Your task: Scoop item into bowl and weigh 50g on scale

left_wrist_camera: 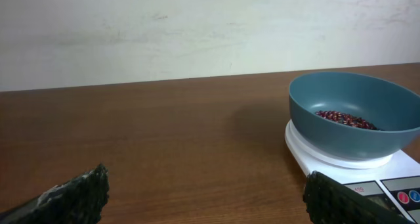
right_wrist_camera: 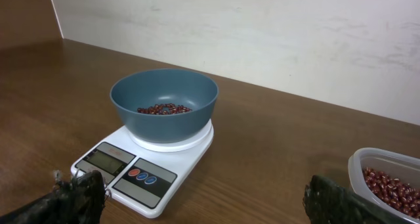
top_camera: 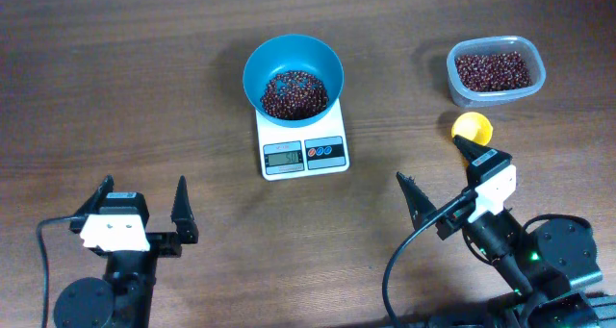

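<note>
The teal-blue bowl (top_camera: pixel 293 75) (left_wrist_camera: pixel 357 115) (right_wrist_camera: pixel 164 103) stands on the white scale (top_camera: pixel 303 145) (left_wrist_camera: pixel 328 159) (right_wrist_camera: pixel 144 161), with dark red-brown beans (top_camera: pixel 294 94) (left_wrist_camera: pixel 346 119) (right_wrist_camera: pixel 164 109) heaped in its bottom. More beans (top_camera: pixel 492 71) (right_wrist_camera: pixel 394 186) fill a clear tub (top_camera: pixel 496 70) (right_wrist_camera: pixel 384 178) at the back right. My left gripper (top_camera: pixel 141 201) (left_wrist_camera: pixel 203 201) hangs open and empty near the front left, apart from the scale. My right gripper (top_camera: pixel 435 169) (right_wrist_camera: pixel 200 201) is open and empty at the front right, between scale and tub.
A yellow scoop (top_camera: pixel 472 129) lies on the table just in front of the clear tub, right beside my right gripper's far finger. The brown wooden table (top_camera: pixel 115 88) runs back to a pale wall (left_wrist_camera: pixel 197 27).
</note>
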Controlling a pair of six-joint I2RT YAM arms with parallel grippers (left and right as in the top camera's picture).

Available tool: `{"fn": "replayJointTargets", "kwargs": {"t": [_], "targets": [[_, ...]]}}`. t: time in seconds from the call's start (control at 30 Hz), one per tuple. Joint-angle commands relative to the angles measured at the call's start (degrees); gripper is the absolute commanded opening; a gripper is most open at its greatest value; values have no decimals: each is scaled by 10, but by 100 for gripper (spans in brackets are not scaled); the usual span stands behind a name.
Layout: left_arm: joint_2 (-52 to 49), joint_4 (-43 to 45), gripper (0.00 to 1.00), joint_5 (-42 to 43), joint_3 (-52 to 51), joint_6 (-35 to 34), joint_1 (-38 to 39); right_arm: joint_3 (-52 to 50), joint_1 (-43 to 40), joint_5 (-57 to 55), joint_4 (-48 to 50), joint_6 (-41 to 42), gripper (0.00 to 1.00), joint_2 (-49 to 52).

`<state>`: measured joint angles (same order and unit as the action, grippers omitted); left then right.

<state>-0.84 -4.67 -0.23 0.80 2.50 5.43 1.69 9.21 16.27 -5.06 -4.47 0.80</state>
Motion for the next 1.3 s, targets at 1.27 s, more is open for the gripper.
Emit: {"fn": "replayJointTargets", "kwargs": {"t": [1.27], "targets": [[5, 0, 99, 24, -3, -5, -31, -5, 5, -5, 0, 2, 99, -5]]}}
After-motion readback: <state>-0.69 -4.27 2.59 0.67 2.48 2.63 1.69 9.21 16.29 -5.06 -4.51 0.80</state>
